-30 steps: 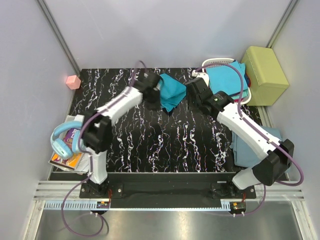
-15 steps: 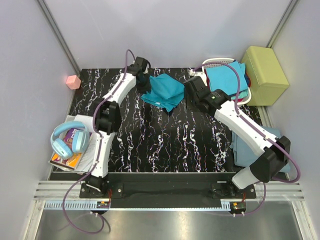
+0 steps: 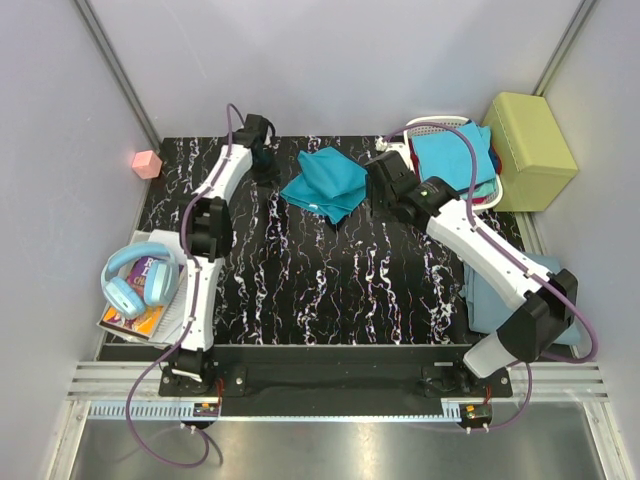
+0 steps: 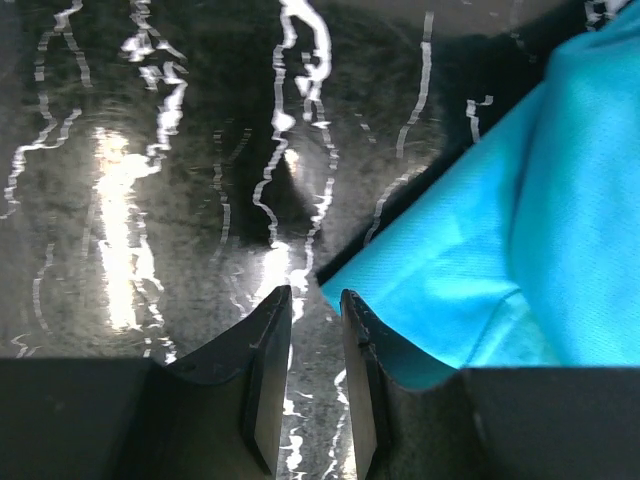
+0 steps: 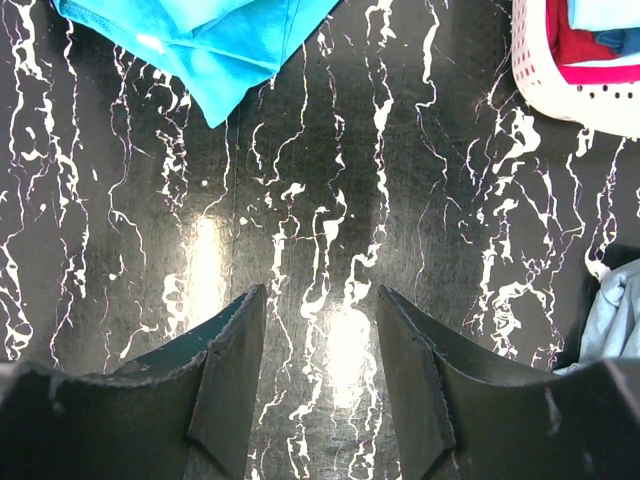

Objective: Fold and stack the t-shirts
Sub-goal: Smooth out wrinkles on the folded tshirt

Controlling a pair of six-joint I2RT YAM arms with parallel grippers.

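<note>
Desk (image 3: pixel 330 285): black top, white marble veins. Teal t-shirt (image 3: pixel 325 183) loosely folded, far centre. White slatted basket (image 3: pixel 436 122) on far right corner. Grey-blue t-shirt (image 3: pixel 487 305) heaped at right edge, partly hidden by arm. Book stack (image 3: pixel 150 318) at left edge, possibly overhanging, hard to tell.

Teal t-shirt (image 3: pixel 325 183): soft matt cloth (fine knit). Table (image 3: pixel 330 290): glossy black marbled. Basket (image 5: pixel 570 90): white plastic.

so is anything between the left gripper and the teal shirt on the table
Nothing visible does. Only bare table lies between the left gripper and the nearest corner of the teal shirt.
</note>
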